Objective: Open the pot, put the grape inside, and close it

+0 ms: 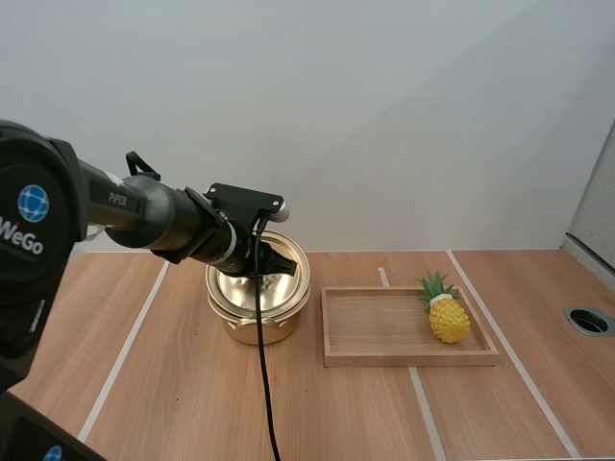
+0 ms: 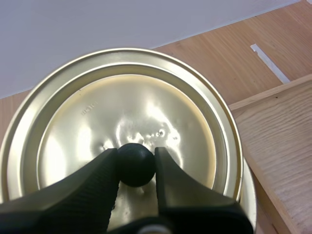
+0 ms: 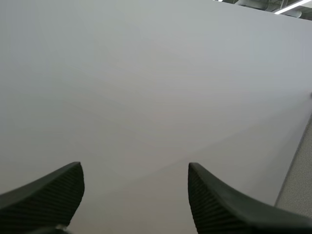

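Shiny gold pot (image 1: 258, 322) upright on the table (image 1: 173, 384), round gold lid (image 2: 131, 112) with black knob (image 2: 136, 163) over its mouth.

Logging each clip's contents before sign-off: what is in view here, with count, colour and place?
pot: one, gold, on the table, left of the tray
lid: one, gold, over the pot
knob: one, black, at the lid's centre
tray: one, light wood, on the table, right of the pot
pineapple: one, yellow with a green crown, in the tray's right end
table: one, brown wood, under everything
white lines: several, running across the table top
round hole: one, dark, near the table's right edge
left pincer: one, black, shut on the knob
right pincer: one, black, open, holding nothing
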`<action>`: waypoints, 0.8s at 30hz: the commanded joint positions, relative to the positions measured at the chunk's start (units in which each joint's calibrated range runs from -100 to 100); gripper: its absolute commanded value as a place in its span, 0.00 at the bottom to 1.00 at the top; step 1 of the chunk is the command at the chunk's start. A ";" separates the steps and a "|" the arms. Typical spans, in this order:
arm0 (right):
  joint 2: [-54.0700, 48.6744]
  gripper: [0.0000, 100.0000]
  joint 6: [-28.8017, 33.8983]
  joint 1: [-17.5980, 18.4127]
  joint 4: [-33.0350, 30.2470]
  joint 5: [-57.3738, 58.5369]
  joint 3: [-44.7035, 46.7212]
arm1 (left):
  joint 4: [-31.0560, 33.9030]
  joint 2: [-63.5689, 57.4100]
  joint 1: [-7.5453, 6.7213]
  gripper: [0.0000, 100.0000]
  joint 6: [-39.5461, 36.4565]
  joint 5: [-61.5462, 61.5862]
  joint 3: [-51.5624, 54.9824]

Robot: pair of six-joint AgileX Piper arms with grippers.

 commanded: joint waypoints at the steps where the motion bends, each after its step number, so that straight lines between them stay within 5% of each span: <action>1: -0.63 1.00 0.37 -0.16 -0.21 -0.25 -0.20 | -0.79 -1.58 -0.28 0.00 0.18 1.19 -0.11; 8: -0.63 1.00 0.37 -0.16 -0.21 -0.25 -0.20 | -0.79 -6.01 -0.28 0.00 -1.90 8.06 -0.66; 12: -0.63 1.00 0.37 -0.16 0.07 -0.28 -0.20 | 0.97 -6.18 -0.21 0.00 -9.90 15.20 -3.07; 20: -0.63 1.00 0.37 -0.16 0.06 0.30 -0.20 | 22.73 -6.18 -0.21 0.00 -27.96 15.19 -6.71; 24: -0.63 1.00 0.37 -0.16 0.18 0.28 -0.20 | 25.08 -6.18 -0.21 0.00 -29.66 16.94 -7.31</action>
